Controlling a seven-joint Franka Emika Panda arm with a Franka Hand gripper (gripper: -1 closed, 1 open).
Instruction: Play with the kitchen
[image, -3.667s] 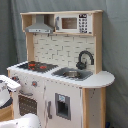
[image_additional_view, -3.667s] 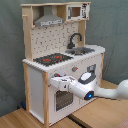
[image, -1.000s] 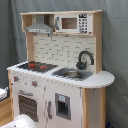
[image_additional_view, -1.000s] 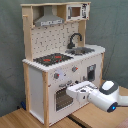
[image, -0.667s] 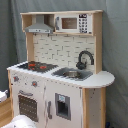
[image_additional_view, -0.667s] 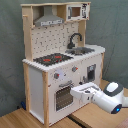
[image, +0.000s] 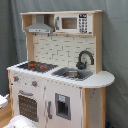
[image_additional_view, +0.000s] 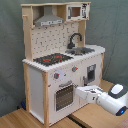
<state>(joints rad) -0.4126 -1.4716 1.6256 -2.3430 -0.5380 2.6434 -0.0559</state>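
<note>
Shows the kitchen (image: 60, 70) (image_additional_view: 60, 62), tall, white and light wood, upright in the middle of both exterior views; looks unmoved since a few seconds ago, with the oven door (image_additional_view: 64, 96) shut, the black-red hob (image_additional_view: 52, 59) bare, and the grey sink (image_additional_view: 80, 50) and black tap (image_additional_view: 75, 39) just as before.

Shows the white robot arm (image_additional_view: 111, 100) reaching in from the second exterior view's lower right; compared with a few seconds back, sits lower and drawn away toward the second exterior view's right, no longer stretched across the oven front under the knobs (image_additional_view: 56, 76); barely shifts over the last second.

Places the gripper (image_additional_view: 79, 92) just beside the right edge of the oven door, level with its window; touching or apart, impossible to say; open or closed, cannot tell either.

Leaves, in the first exterior view, only a pale white shape (image: 19, 122) at the bottom left corner, probably part of the arm, lower than earlier.

Suggests, as a judgement only, a retreat from the oven or a fresh approach to its door; nothing on the kitchen visibly altered, so plenty of play left.

Backs everything with a grey curtain (image_additional_view: 115, 30), hanging in soft folds across the whole room behind.

Rests the kitchen on light wooden boards (image_additional_view: 20, 120); a small blue object lying there too.
</note>
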